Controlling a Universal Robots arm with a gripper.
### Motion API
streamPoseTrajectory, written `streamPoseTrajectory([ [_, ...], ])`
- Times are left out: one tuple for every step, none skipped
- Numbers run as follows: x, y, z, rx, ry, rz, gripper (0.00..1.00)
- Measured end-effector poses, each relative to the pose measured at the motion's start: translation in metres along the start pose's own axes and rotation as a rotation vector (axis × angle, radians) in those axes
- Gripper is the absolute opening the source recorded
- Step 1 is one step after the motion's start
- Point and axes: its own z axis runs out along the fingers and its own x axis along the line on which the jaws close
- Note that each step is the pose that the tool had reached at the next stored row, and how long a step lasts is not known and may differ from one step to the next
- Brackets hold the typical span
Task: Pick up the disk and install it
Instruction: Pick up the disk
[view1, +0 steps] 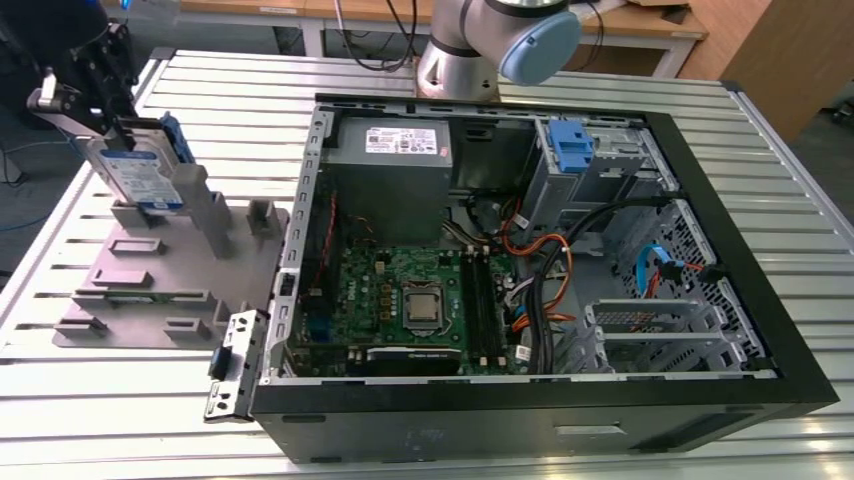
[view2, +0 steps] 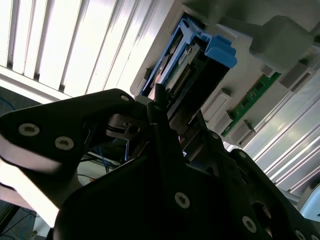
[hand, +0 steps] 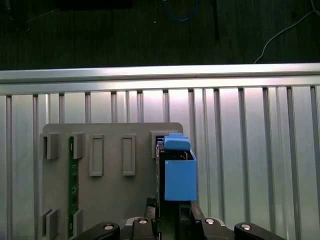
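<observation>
Ribbed metal table (view1: 94, 400) carries a grey fixture (view1: 147, 290) beside the open case (view1: 534, 425); the disk (view1: 140, 168) stands on edge in that fixture, at the exterior view's left, apart from the case. Your gripper (hand: 172, 217) sits at the disk's upper end, in line with its long axis; in the first wrist view the disk's thin edge runs straight away from it. Whether the gripper has closed on the disk you cannot tell; judge the disk not yet lifted clear of the fixture.
</observation>
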Motion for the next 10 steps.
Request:
streamPoseTrajectory([
  [0.0,0.0,-0.0002,-0.0001,0.0,0.0,0.35],
  [0.0,0.0,-0.0003,0.0,0.0,0.0,0.35],
  [0.0,0.0,-0.0006,-0.0001,0.0,0.0,0.35],
  [-0.0001,0.0001,-0.0018,-0.0006,0.0003,0.0,0.35],
  [-0.0001,0.0001,-0.0029,-0.0004,0.0002,0.0,0.35],
  [-0.0002,0.0001,-0.0037,-0.0001,0.0,-0.001,0.35],
  [-0.0002,0.0001,-0.0043,-0.0003,0.0,-0.002,0.35],
  [-0.0002,0.0001,-0.0045,-0.0001,-0.0001,-0.004,0.35],
  [-0.0002,0.0001,-0.0045,-0.0001,-0.0001,-0.004,0.35],
  [-0.0002,0.0001,-0.0045,0.0,-0.0001,-0.005,0.35],
])
